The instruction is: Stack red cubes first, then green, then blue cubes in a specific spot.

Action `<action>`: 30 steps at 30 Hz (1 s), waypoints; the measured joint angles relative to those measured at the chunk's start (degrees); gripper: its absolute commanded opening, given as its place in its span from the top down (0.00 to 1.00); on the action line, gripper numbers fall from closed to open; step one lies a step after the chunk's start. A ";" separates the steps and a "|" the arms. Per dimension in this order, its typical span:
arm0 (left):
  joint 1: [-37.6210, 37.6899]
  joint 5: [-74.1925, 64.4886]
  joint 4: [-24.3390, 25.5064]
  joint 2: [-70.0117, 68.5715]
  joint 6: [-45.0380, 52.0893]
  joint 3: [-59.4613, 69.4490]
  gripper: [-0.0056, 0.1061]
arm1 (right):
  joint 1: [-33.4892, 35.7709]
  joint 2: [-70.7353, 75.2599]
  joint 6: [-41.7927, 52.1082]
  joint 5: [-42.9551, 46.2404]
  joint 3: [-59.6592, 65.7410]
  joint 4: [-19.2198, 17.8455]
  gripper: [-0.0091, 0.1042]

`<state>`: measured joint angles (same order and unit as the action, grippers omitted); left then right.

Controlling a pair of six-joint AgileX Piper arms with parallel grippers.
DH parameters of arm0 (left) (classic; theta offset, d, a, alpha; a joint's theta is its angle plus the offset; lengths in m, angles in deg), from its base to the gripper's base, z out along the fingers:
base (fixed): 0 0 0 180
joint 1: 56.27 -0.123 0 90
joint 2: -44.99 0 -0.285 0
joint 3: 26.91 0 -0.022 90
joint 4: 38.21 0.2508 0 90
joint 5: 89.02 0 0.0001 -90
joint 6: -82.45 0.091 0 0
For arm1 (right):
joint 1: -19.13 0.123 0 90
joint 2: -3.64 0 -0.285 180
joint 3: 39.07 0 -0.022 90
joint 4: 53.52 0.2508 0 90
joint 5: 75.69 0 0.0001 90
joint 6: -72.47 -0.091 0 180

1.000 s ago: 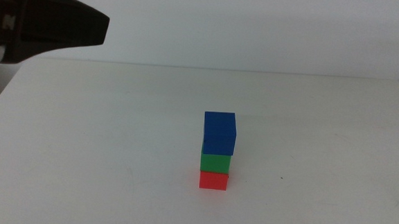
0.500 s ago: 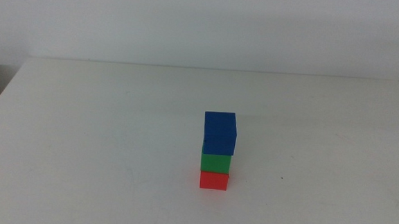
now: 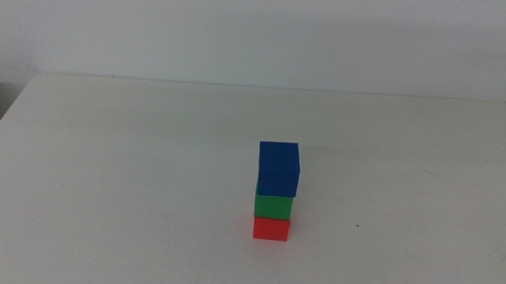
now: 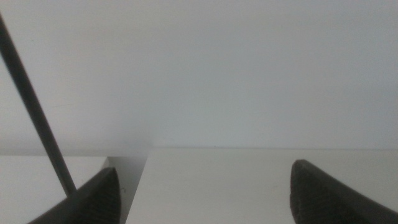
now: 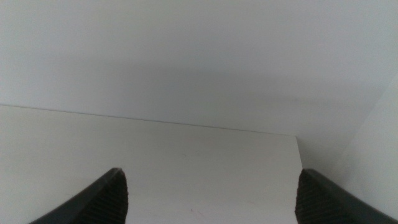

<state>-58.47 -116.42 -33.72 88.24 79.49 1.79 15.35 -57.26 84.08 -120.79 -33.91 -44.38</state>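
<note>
Stack complete: red cube (image 3: 271,229) on table (image 3: 128,170), green (image 3: 273,206) on red, blue (image 3: 279,168) on top, slightly overhanging right. Left gripper (image 4: 205,196) and right gripper (image 5: 208,199) both withdrawn from middle view, jaws apart, empty, cubes nowhere near either. Nothing left, judging by order.

The red cube (image 3: 271,228) was bright and plain. The green cube (image 3: 273,205) was a vivid, unpatterned green, and the blue cube (image 3: 278,168) a deep solid blue. The worktop (image 3: 127,178) was plain white. Both the left claw (image 4: 205,193) and the right claw (image 5: 208,196) were dark, near black.
</note>
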 measured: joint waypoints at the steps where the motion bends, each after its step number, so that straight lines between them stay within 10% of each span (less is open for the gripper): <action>1: 0.00 0.00 0.00 -0.72 0.00 0.35 0.11 | 0.00 0.00 0.00 0.00 0.00 0.02 0.26; 9: 0.00 0.38 -2.44 -4.14 0.00 3.39 0.11 | 0.00 1.04 0.00 3.47 4.28 0.24 0.26; 20: 0.00 1.75 -4.94 -22.87 -0.04 24.80 0.11 | 0.00 22.86 0.00 35.87 42.96 0.30 0.26; 30: 0.00 2.47 -5.10 -34.24 -0.10 42.23 0.11 | 0.00 41.32 0.00 38.36 64.90 -3.00 0.26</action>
<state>-58.47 -113.94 -38.82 54.00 79.39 44.02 15.35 -15.94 84.08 -82.43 30.99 -47.38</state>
